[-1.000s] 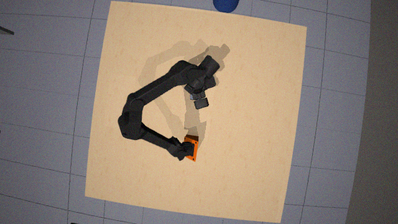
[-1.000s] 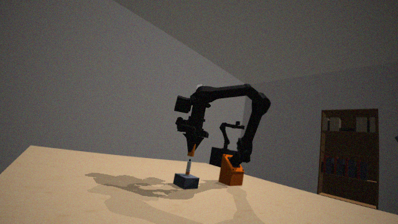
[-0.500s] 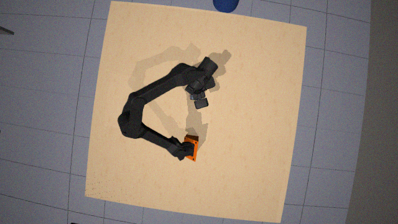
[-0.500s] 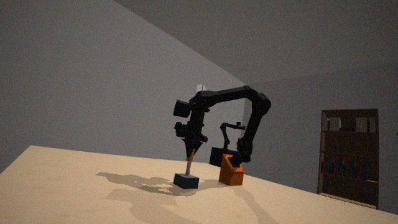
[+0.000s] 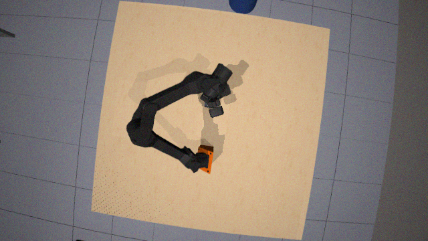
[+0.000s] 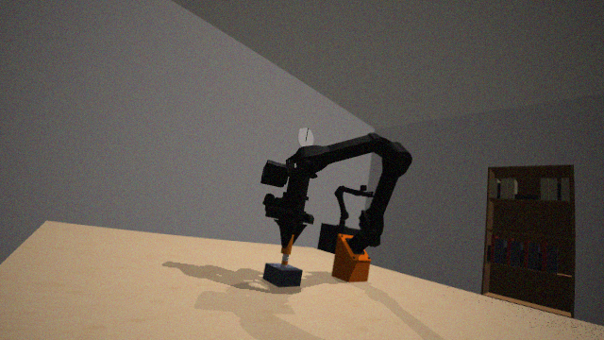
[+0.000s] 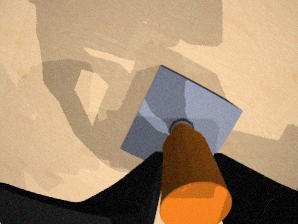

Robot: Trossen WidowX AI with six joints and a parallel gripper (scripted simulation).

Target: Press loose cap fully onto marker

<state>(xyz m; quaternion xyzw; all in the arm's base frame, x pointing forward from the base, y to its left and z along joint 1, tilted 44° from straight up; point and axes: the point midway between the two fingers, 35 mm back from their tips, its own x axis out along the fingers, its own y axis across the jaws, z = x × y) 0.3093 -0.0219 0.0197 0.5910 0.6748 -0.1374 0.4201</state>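
Observation:
My gripper (image 6: 287,243) (image 7: 188,160) is shut on the orange cap (image 6: 286,248) (image 7: 188,162) and points down over the dark blue holder block (image 6: 283,275) (image 7: 167,92). The marker (image 6: 285,259) stands upright in the block. The cap is in line above it and seems to be around its upper part. A short grey-white stretch of the marker shows below the cap's lower edge, with an orange part at the block. In the wrist view the cap hides nearly all of the marker. In the top view the arm hides the cap and marker.
The arm's orange base (image 5: 210,162) (image 6: 350,264) stands on the wooden table (image 5: 267,134) (image 6: 118,283). A blue round object (image 5: 243,5) is beyond the table's far edge. Another dark arm (image 6: 343,203) and a bookshelf (image 6: 528,236) are in the background.

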